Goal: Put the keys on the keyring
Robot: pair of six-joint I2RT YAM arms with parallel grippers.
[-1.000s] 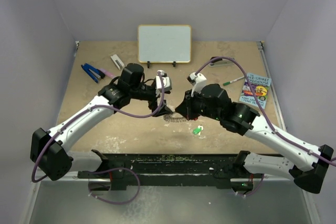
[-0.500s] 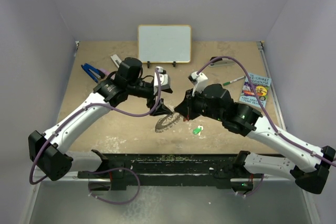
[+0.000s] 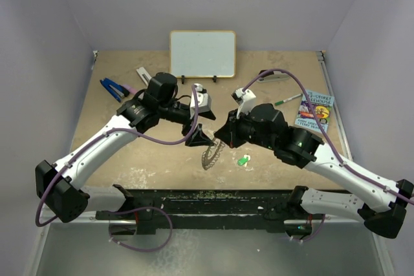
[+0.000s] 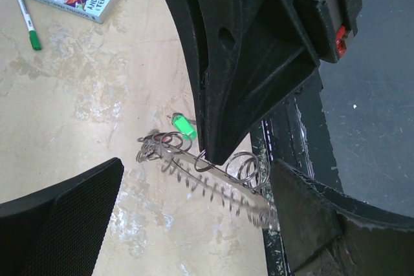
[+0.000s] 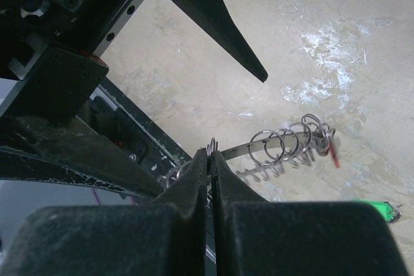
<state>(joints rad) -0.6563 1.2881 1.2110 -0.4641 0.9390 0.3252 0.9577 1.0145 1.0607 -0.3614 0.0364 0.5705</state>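
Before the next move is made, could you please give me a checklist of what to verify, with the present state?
1. Right jaws shut on the keyring: ok.
2. Left jaws open: ok.
3. Green key on the keyring: not ok; it lies on the table.
4. Red key threaded on the keyring: cannot tell; it sits at the far rim.
5. Left jaws clear of the keyring: cannot tell.

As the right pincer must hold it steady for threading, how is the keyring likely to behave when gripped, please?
The keyring is probably stiff: pinched at one edge by the right pincer, its flat band juts out without sagging. The small loops strung on it would likely swing. Held so narrowly, it may pivot.
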